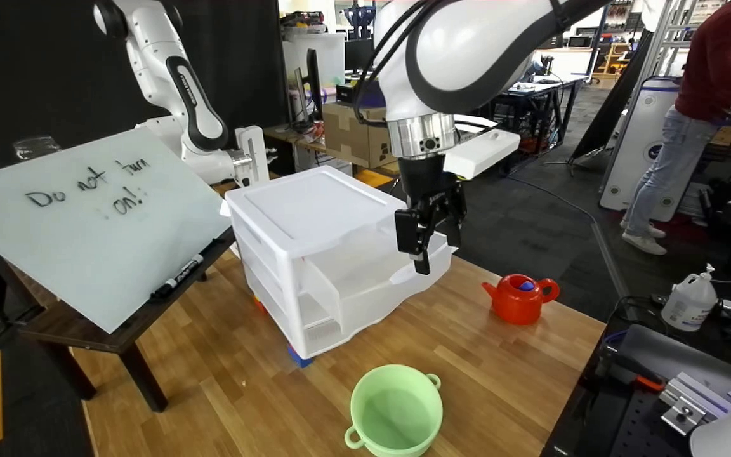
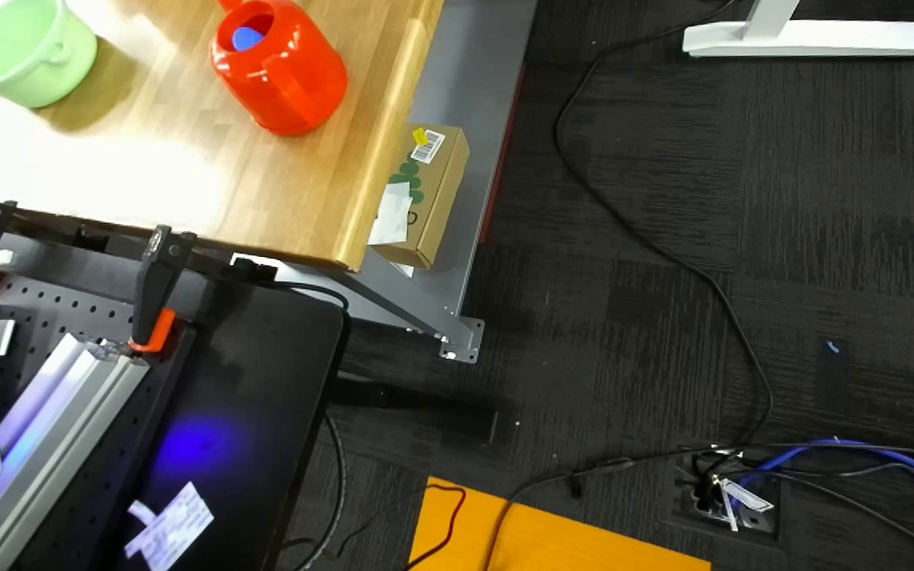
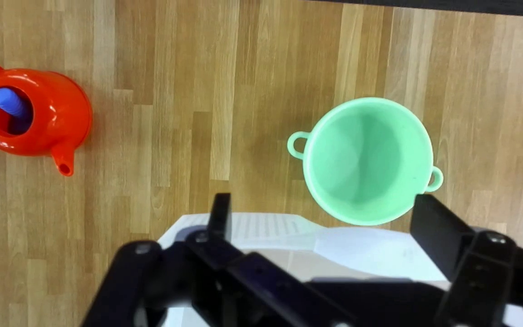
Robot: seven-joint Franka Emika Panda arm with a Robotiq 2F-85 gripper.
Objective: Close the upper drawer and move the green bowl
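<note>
The white drawer cabinet (image 1: 315, 203) stands on a wooden table, its upper drawer (image 1: 372, 311) pulled well out past the frame. In the wrist view the front of that upper drawer (image 3: 370, 250) crosses below the bowl. My gripper (image 1: 438, 251) points down over the drawer's front part. Its fingers stand wide apart in the wrist view, the gripper (image 3: 321, 213) open with nothing between them; contact with the drawer cannot be told. A pale green bowl (image 1: 396, 412) with two loop handles rests upright on the table in front of the cabinet, apart from the gripper.
A red teapot (image 1: 521, 301) with a blue piece inside sits near the table edge, right of the cabinet. A whiteboard (image 1: 99, 216) leans on a dark stool at the cabinet's left. Another robot arm (image 1: 188, 95) stands behind. Clamps (image 2: 159, 277) grip the table's edge.
</note>
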